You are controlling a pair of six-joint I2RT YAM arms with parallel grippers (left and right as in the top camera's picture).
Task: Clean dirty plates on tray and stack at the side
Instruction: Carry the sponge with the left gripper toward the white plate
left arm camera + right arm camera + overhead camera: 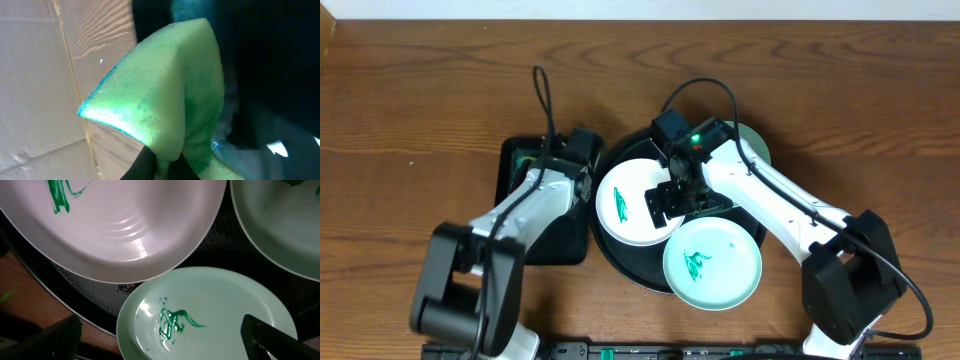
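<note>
The round black tray (620,255) holds a white plate (632,205) at its left, a mint green plate (712,265) at its front right and a second mint plate (757,145) at the back right, partly under my right arm. The white and front mint plates show green smears. My right gripper (677,198) hangs open and empty above the tray's middle. In the right wrist view its fingers (165,340) straddle the front mint plate (210,315), below the white plate (125,225). My left gripper (582,150) is shut on a green sponge (160,95) beside the tray's left rim.
A smaller rectangular black tray (555,235) lies left of the round tray, under my left arm. Wooden table (420,100) surrounds both. The round tray's rim (75,307) and wood show at lower left in the right wrist view.
</note>
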